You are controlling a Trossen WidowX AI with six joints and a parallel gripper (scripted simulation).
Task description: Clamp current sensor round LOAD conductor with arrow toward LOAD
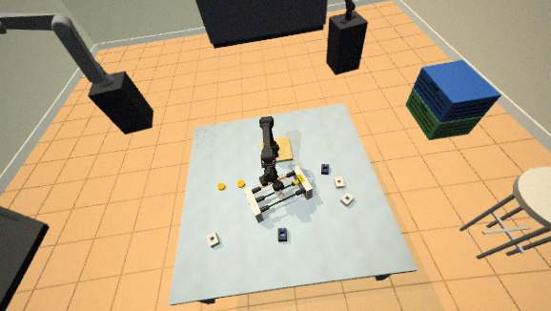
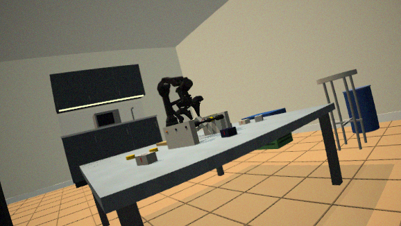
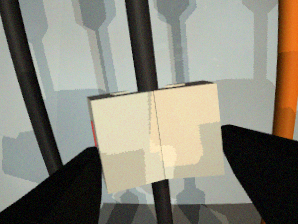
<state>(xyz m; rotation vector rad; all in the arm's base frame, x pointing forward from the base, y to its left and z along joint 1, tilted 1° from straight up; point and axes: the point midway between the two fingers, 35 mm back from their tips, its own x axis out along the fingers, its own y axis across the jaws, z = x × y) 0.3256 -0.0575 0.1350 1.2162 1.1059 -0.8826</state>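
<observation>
The white current sensor (image 3: 159,135) (image 1: 280,194) is between the fingertips of my gripper (image 3: 160,145) (image 1: 278,189), which is shut on it. Its two halves meet at a thin seam. A red mark (image 3: 93,134) shows on its left side; the arrow cannot be made out. The middle black conductor (image 3: 141,45) (image 1: 268,195) runs in line with the seam, disappears at the sensor's upper edge and shows again below it. Whether it is inside the bore is hidden. A yellow marker (image 1: 300,178) sits by the right end block (image 1: 307,190); its lettering is unreadable.
The orange conductor (image 3: 287,65) and another black conductor (image 3: 24,85) flank the middle one. A white end block (image 1: 253,202) (image 2: 181,134) holds their left ends. Navy blocks (image 1: 282,234) (image 1: 325,169), white blocks (image 1: 213,239) (image 1: 347,199) and yellow discs (image 1: 221,186) (image 1: 241,183) lie around.
</observation>
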